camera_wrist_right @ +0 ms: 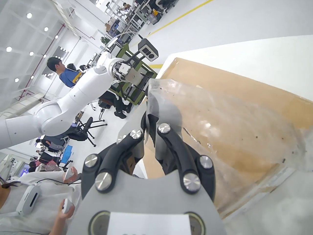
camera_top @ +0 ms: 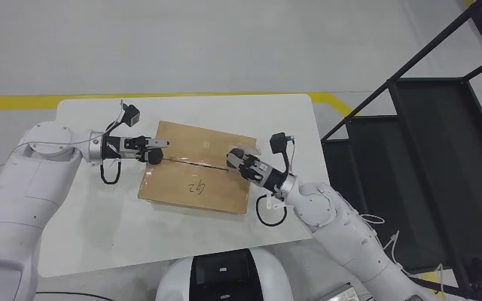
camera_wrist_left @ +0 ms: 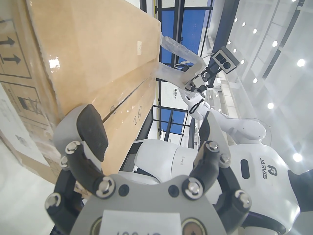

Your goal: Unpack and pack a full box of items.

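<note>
A shut cardboard box (camera_top: 196, 169) lies in the middle of the white table, with a taped seam along its top. My right gripper (camera_top: 235, 159) is at the box's right end, shut on a strip of clear tape (camera_wrist_right: 207, 113) that is peeled up from the box (camera_wrist_right: 244, 86). The gripper (camera_wrist_right: 150, 121) pinches the strip's crumpled free end. My left gripper (camera_top: 154, 150) stands open at the box's left end, level with the seam. In the left wrist view one fingertip pad (camera_wrist_left: 91, 128) rests by the box (camera_wrist_left: 93, 50) edge, and nothing is between the fingers.
The white table (camera_top: 90, 226) has bare room in front of and to the left of the box. A dark metal shelf rack stands past the table's right edge. A yellow floor line (camera_top: 45, 100) runs behind the table.
</note>
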`<action>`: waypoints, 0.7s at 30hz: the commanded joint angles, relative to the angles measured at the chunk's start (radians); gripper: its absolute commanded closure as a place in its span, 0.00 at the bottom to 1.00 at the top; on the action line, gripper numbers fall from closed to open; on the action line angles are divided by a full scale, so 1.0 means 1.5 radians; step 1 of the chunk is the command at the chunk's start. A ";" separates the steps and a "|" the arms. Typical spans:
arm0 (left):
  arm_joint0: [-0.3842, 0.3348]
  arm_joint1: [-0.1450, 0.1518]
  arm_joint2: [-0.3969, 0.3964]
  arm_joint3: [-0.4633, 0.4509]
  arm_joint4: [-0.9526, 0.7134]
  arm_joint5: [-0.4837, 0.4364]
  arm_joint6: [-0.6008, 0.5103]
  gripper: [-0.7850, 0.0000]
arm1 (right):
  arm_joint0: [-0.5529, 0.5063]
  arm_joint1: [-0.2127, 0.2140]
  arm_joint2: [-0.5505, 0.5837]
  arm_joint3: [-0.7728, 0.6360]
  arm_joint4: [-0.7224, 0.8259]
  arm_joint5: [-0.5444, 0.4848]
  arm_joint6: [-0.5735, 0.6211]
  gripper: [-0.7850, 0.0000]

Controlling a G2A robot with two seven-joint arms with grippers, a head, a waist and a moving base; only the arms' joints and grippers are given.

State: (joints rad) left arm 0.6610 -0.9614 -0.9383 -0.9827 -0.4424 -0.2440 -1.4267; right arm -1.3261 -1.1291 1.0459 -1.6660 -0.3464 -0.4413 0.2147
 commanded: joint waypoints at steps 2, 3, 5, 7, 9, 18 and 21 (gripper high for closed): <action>0.001 0.000 -0.002 -0.001 0.001 0.000 -0.001 0.00 | 0.015 -0.006 -0.018 0.014 -0.014 0.017 0.000 1.00; 0.002 0.000 -0.004 0.000 0.001 -0.001 -0.001 0.00 | 0.020 -0.008 -0.024 0.020 -0.020 0.023 -0.001 1.00; 0.003 0.001 -0.006 0.000 0.001 -0.001 -0.002 0.00 | 0.029 -0.012 -0.034 0.030 -0.027 0.032 -0.006 1.00; 0.004 0.001 -0.008 0.000 0.001 0.000 -0.003 0.00 | 0.038 -0.016 -0.044 0.039 -0.041 0.043 -0.009 1.00; 0.004 0.001 -0.009 0.000 0.002 0.001 -0.003 0.00 | 0.046 -0.020 -0.054 0.048 -0.052 0.054 -0.012 1.00; 0.008 0.001 -0.016 -0.002 0.001 -0.001 -0.006 0.00 | 0.080 -0.038 -0.096 0.080 -0.101 0.104 -0.016 1.00; 0.009 0.001 -0.018 -0.003 0.002 0.000 -0.007 0.00 | 0.087 -0.042 -0.103 0.088 -0.114 0.114 -0.019 1.00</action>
State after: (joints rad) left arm 0.6738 -0.9597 -0.9641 -0.9863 -0.4401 -0.2449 -1.4364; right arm -1.1980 -1.1904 0.8936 -1.5373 -0.5139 -0.2731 0.1885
